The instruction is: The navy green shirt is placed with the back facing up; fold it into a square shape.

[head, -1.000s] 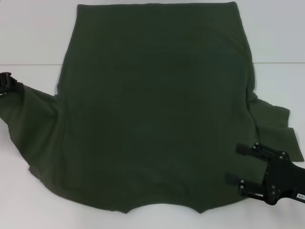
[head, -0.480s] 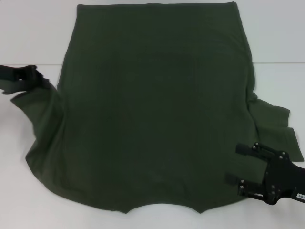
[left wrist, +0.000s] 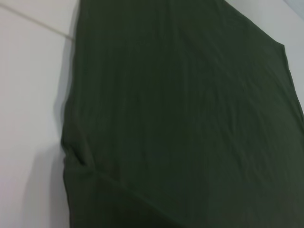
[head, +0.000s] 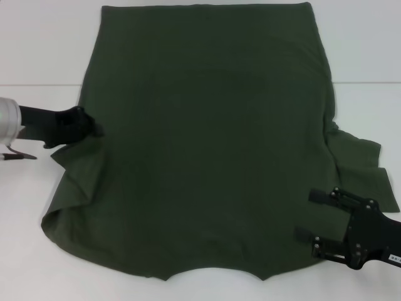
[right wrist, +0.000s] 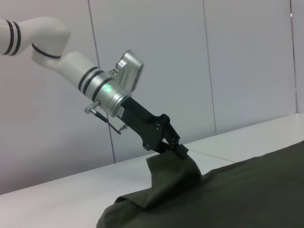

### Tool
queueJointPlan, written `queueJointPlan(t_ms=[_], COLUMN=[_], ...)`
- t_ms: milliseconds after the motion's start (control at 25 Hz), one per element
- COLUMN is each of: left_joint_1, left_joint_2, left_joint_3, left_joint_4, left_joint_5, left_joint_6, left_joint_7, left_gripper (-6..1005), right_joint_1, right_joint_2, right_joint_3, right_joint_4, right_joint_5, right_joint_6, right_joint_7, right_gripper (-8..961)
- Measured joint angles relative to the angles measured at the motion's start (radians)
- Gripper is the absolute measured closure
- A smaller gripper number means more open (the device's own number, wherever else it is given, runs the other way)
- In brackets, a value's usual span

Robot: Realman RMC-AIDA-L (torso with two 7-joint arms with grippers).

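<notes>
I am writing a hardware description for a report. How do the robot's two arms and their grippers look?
The left arm is glossy white with black rings at its joints, a silver wrist section bearing a green light, and a thin dark cable beside it. Its left gripper is matte black. The right gripper is also black, a flat plate with small screws, two straight fingers and a small white label.

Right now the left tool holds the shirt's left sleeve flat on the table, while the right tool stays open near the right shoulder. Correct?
Not flat: the right wrist view shows the left tool holding the left sleeve lifted above the table. The right tool is open by the navy green shirt's right shoulder.
</notes>
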State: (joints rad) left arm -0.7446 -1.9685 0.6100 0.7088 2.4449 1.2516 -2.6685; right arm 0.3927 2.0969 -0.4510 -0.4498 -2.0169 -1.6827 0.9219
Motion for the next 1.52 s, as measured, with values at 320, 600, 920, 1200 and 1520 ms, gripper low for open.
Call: queueJointPlan(t_ms=[320, 600, 920, 1200, 1520], left_joint_1=[0.033, 0.036, 0.046, 0.054, 0.054], left_joint_2=[-0.025, -0.03, -0.046, -0.052, -0.061], left_joint_3=[-0.004, -0.003, -0.004, -0.006, 0.017], left_joint_4=[-0.055, -0.147, -0.15, -0.155, -0.151], left_joint_5=[-0.135, -0.229, -0.287, -0.306, -0.326], left_joint_6=[-0.064, -0.072, -0.084, -0.102, -0.088], left_joint_7=[0.026, 0.107, 0.169, 0.177, 0.255], left_gripper=[818, 757, 583, 279, 251], right_joint_1=[0.003, 0.002, 0.004, 0.005, 0.006], right_joint_2=[-0.001, -0.002, -0.002, -0.002, -0.002], right_joint_3=[0.0, 0.0, 0.0, 0.0, 0.0], right_joint_4=[0.009, 0.01, 0.01, 0.01, 0.011], right_joint_5=[-0.002, -0.001, -0.001, -0.001, 0.0], right_joint_6=[0.0, -0.001, -0.002, 0.001, 0.007], right_joint_7=[-0.001, -0.003, -0.003, -0.003, -0.006], right_gripper=[97, 97, 97, 97, 97])
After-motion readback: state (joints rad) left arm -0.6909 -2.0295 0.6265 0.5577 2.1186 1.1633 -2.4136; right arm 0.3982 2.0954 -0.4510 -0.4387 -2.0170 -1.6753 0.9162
